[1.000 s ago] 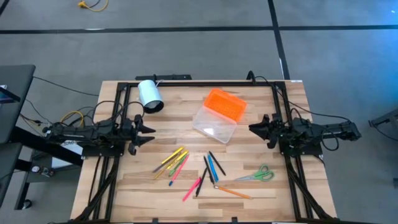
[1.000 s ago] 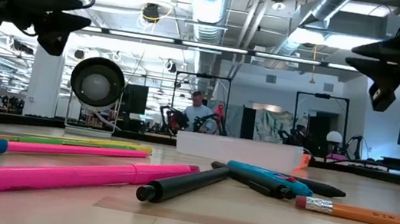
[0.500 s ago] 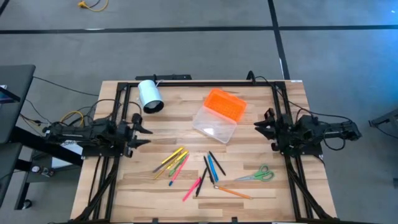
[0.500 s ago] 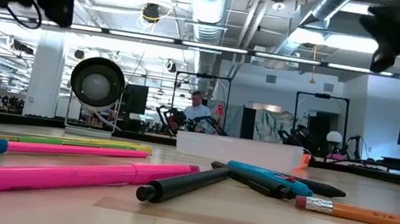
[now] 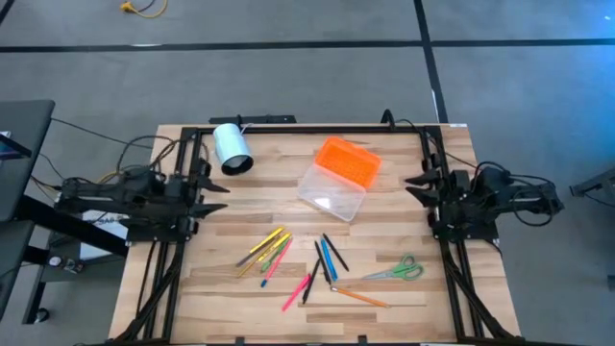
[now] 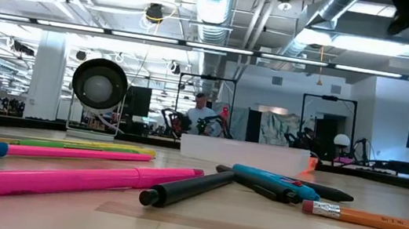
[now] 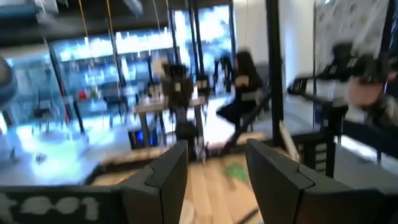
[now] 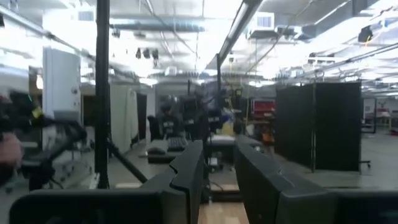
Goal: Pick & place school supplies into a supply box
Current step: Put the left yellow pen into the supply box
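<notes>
Several pens and pencils lie flat on the near half of the wooden table: a yellow and pink group (image 5: 265, 251), a blue and black group (image 5: 327, 259), and an orange pencil (image 5: 360, 296). Green-handled scissors (image 5: 396, 270) lie toward the right. The supply box (image 5: 336, 180) sits open at mid-table, its orange lid (image 5: 348, 160) beyond its clear base (image 5: 330, 198). My left gripper (image 5: 213, 189) hovers open near the table's left edge. My right gripper (image 5: 413, 185) hovers open near the right edge. In the low view, pens (image 6: 77, 181) fill the foreground before the box (image 6: 243, 151).
A white cylinder (image 5: 231, 149) is held up on a stand at the far left of the table. A black frame (image 5: 307, 129) runs along the table's far edge and sides. Bare wood lies between the box and the pens. People show in the room beyond the table.
Both arms have drawn back and risen. The left gripper moved toward the table's left edge, the right gripper toward the right edge, and both climbed almost out of the top of the low view. The supplies and the box have stayed where they were.
</notes>
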`<state>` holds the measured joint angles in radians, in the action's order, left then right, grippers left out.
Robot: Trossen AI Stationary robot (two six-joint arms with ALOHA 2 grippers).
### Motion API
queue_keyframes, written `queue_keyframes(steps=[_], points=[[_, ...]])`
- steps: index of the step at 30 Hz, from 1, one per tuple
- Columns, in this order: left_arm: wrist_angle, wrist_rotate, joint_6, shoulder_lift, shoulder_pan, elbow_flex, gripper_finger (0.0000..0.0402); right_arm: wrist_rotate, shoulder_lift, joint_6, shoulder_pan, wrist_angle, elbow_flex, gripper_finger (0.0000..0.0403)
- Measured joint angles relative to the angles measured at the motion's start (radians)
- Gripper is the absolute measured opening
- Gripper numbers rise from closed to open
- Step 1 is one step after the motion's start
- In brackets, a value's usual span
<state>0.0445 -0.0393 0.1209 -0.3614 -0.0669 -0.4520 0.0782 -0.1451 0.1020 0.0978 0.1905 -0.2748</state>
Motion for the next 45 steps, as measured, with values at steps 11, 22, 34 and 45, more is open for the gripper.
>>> queue_keyframes(steps=[11,22,34,45], points=[[-0.285,-0.003,-0.045,-0.447,-0.011,-0.254,0.0153,0.001,-0.296,-0.007,0.0,-0.189,-0.163,0.0086],[-0.507,0.274,-0.273,-0.69,-0.149,-0.286,0.0153,0.115,-0.499,-0.049,0.085,-0.221,-0.163,0.0086],[-0.458,0.409,-0.386,-1.0,-0.259,-0.287,0.0153,0.296,-0.669,-0.075,0.202,-0.129,-0.163,0.0086],[-0.391,0.416,-0.445,-1.082,-0.259,-0.287,0.0153,0.298,-0.752,-0.077,0.216,-0.07,-0.163,0.0086]])
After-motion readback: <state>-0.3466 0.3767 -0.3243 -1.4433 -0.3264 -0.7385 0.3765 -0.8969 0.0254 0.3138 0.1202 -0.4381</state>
